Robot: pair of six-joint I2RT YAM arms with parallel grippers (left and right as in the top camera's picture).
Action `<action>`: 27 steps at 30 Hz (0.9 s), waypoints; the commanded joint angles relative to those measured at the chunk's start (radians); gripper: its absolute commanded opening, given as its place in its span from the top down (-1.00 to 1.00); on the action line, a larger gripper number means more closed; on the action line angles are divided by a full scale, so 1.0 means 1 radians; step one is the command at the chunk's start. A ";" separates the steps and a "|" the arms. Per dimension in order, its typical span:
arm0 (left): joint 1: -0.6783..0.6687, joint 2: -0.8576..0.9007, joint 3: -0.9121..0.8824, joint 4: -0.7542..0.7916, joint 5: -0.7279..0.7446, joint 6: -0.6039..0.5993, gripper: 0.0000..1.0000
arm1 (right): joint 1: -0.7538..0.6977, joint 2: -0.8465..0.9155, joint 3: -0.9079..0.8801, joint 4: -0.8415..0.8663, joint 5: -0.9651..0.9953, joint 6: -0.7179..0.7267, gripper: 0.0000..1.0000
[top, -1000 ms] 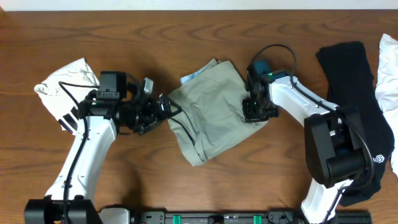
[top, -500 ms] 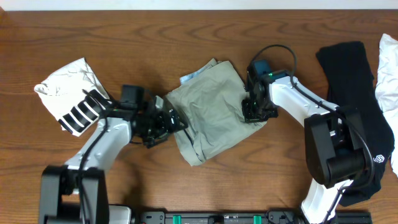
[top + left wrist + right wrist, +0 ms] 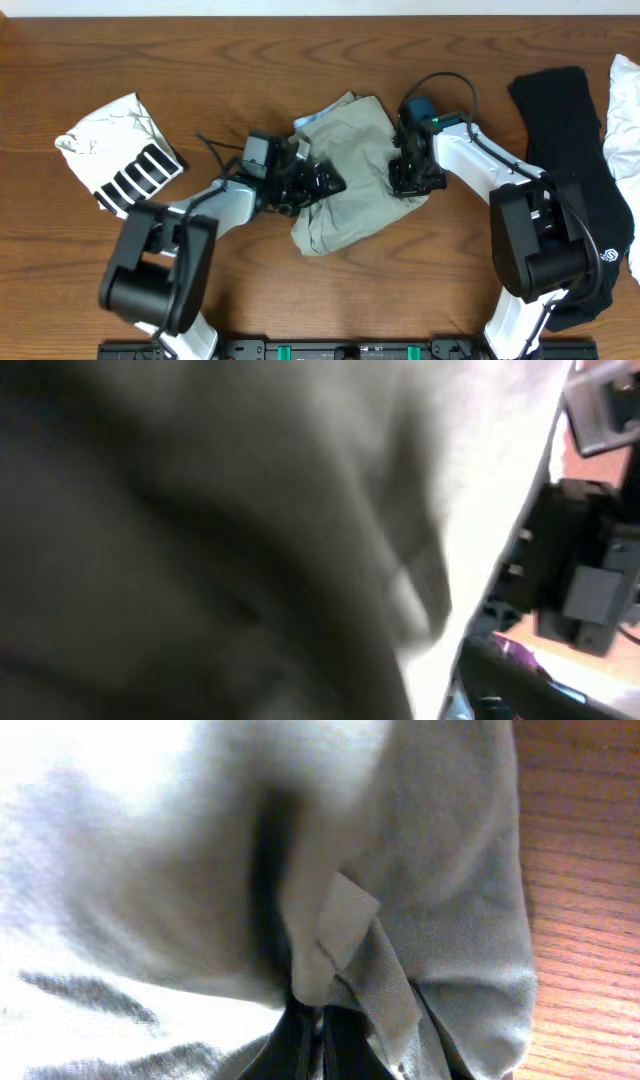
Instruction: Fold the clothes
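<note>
The pale grey-green trousers (image 3: 355, 160) lie bunched in the middle of the table. My left gripper (image 3: 322, 184) is over their left part, pressed into the cloth. Blurred trousers fabric (image 3: 200, 540) fills the left wrist view and hides the fingers, so I cannot tell how the jaws stand. My right gripper (image 3: 408, 182) is shut on the trousers' right edge. In the right wrist view its dark fingertips (image 3: 305, 1045) pinch a fold of the fabric (image 3: 440, 870).
A black-striped white top (image 3: 115, 165) lies at the left. A long black garment (image 3: 575, 140) and a white cloth (image 3: 625, 100) lie at the right edge. Brown wood table (image 3: 200, 60) surrounds the clothes.
My left arm has swung right from beside the trousers onto them, and their left edge has bunched inward. The right arm has held still.
</note>
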 commanded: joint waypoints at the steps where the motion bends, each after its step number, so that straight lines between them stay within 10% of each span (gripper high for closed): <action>1: -0.009 0.053 -0.025 0.005 -0.039 -0.038 0.48 | -0.003 -0.019 -0.010 -0.003 -0.031 0.007 0.91; 3: 0.006 0.046 -0.025 0.003 -0.033 -0.031 0.88 | -0.003 -0.019 -0.010 -0.003 -0.031 0.007 0.91; 10: 0.103 -0.061 -0.016 -0.163 -0.098 0.122 0.88 | -0.030 -0.075 -0.010 -0.013 -0.026 -0.004 0.92; 27: 0.396 -0.281 0.433 -0.778 -0.821 0.569 0.88 | -0.157 -0.481 -0.010 -0.137 -0.027 -0.061 0.85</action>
